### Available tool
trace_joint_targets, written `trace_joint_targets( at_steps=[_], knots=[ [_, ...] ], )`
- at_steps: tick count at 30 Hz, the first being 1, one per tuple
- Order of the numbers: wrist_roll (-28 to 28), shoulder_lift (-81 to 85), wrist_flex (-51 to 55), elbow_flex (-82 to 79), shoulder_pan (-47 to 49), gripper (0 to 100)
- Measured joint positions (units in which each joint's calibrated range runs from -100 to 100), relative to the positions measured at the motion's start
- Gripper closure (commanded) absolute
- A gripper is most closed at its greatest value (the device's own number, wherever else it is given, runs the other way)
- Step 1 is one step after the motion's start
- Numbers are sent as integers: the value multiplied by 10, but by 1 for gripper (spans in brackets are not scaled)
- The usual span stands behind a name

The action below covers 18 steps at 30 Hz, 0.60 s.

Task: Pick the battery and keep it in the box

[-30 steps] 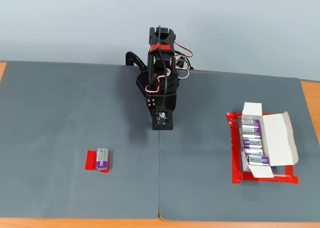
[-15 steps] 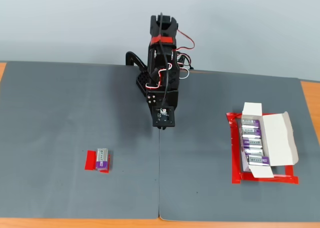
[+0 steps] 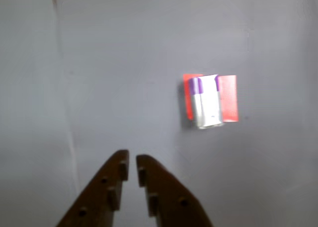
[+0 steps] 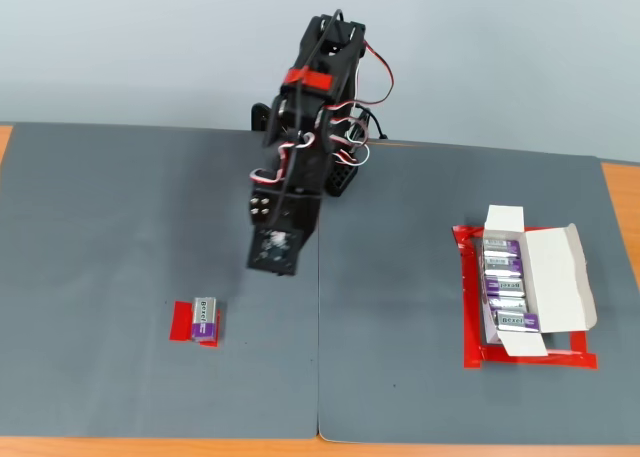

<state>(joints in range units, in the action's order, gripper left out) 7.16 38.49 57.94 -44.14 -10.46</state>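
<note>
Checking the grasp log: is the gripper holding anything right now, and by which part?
Nothing is held. The gripper is empty with its jaws nearly together, and the battery lies apart on its red tape patch.

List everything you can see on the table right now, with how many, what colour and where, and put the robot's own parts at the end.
battery: one, silver-grey and purple, lying on the red tape patch at the left of the fixed view.
red tape patch: one, red, flat on the mat under that battery.
box: one, white, flaps open, at the right of the fixed view.
batteries in the box: five visible, silver-grey and purple, in a row.
red tape outline: one, red, around the box.
mat: two dark grey sheets side by side over a wooden table.
arm: one, black with red and white wires, leaning towards the loose battery.
gripper: one, fingers nearly together, holding nothing, short of the battery in the wrist view.
</note>
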Motion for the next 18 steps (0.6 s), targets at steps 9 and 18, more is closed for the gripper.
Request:
trace_joint_targets(
  at_steps=[9,18],
  knots=[
    [80,-157,-34,94,-60,98],
    [108,-248,-109,104,-96,97]
  ],
)
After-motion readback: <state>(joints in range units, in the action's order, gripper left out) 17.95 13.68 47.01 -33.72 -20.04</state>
